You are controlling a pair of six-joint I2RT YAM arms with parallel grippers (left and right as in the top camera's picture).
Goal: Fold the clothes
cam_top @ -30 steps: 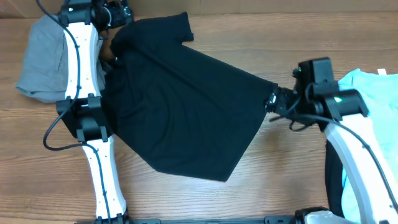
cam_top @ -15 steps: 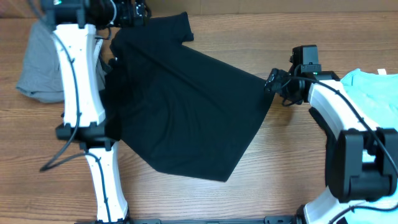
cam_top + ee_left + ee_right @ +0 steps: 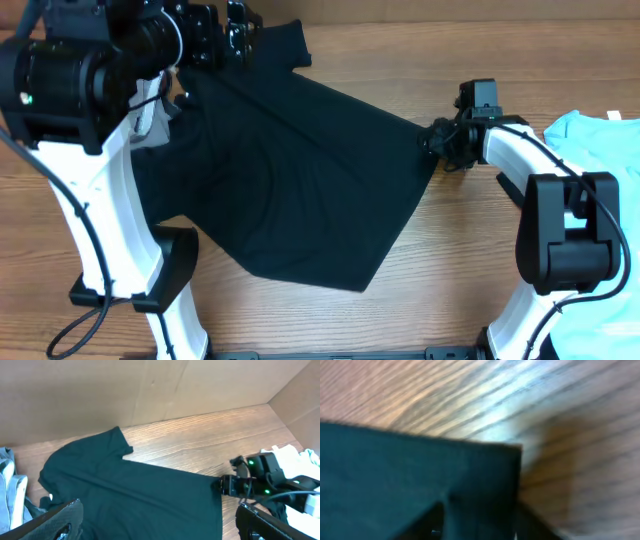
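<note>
Clothes here mean chiefly the black T-shirt (image 3: 300,170), spread askew across the middle of the table (image 3: 450,260), its near hem lying loose. At its right corner the right gripper (image 3: 438,148) stands partly closed about the cloth edge. The blurred wrist view does not show whether the fabric is truly pinched. A shallow bite on that thin corner could slip out on a pull, or drag the shirt into bunches instead of a fold. Far left, the left gripper (image 3: 238,22) hangs wide open above the shirt's far end, grasping nothing. With that side unpinned, the whole shirt may slide.
</note>
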